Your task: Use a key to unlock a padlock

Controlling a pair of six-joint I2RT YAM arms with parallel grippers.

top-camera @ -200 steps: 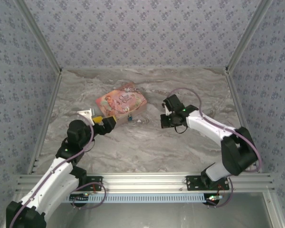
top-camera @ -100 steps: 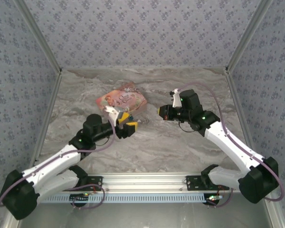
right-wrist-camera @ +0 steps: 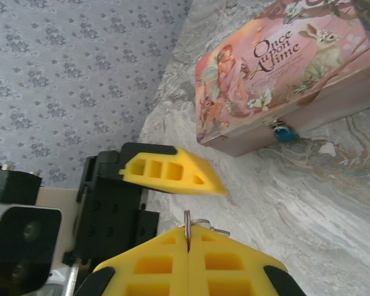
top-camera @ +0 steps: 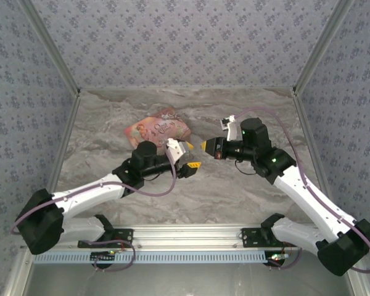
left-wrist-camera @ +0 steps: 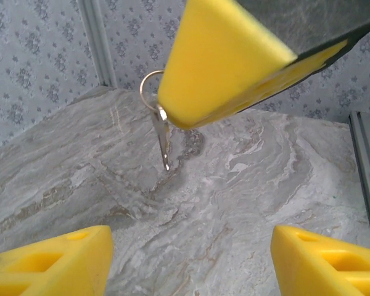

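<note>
Right tool (right-wrist-camera: 188, 237): clamped tight on the ring of the key (left-wrist-camera: 163, 135), whose blade hangs free under its tips, above the worktop (left-wrist-camera: 246, 185).
Left tool (top-camera: 190, 156): spread wide, holding nothing, just beside the right tool's tips.
Padlock (right-wrist-camera: 285, 132): on the front clasp of the pink box (right-wrist-camera: 265, 68), ahead of the right tool and apart from it.

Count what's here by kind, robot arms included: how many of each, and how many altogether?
Robot arms: 2, the left arm and the right arm.
Boxes: 1, the pink box.
Padlocks: 1, the padlock, teal, hanging at the box's front.
Keys: 1, the key, held by the right gripper.
Total: 5.
</note>
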